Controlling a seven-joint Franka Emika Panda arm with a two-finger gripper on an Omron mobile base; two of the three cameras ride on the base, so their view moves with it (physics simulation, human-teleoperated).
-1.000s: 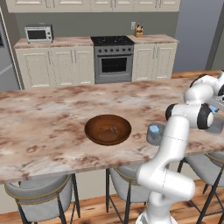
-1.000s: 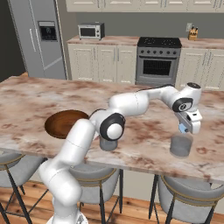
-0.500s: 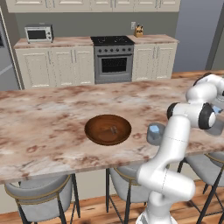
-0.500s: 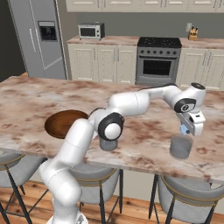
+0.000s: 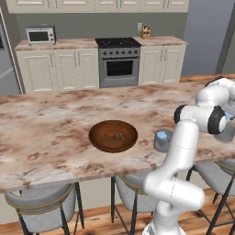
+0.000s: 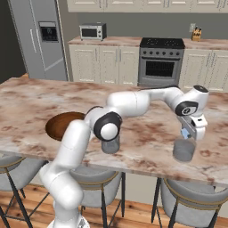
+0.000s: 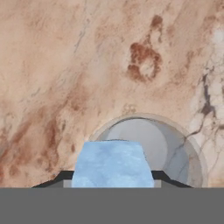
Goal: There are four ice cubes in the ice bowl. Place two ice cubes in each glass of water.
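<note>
My gripper [image 6: 187, 133] is shut on a pale-blue ice cube [image 6: 184, 132] and hangs just above the right glass of water [image 6: 184, 150] near the counter's front edge. In the hand view the ice cube [image 7: 113, 162] sits between the dark fingertips [image 7: 168, 178], and the glass's round rim [image 7: 192, 148] lies directly below, slightly to the right. The other glass of water [image 5: 161, 140] stands right of the brown ice bowl [image 5: 113, 136] and looks bluish at its top. The arm's elbow partly covers that glass [image 6: 110, 145] and the bowl [image 6: 61, 125] in the right base view.
The marble island counter [image 5: 50, 137] runs across both base views. Grey stools [image 6: 189, 200] stand under its near edge. A stove [image 5: 119, 64] and a microwave [image 5: 40, 35] sit along the far wall, well away.
The gripper, still holding the ice cube, has drifted slightly right and down toward the right glass. The bowl and both glasses have not moved.
</note>
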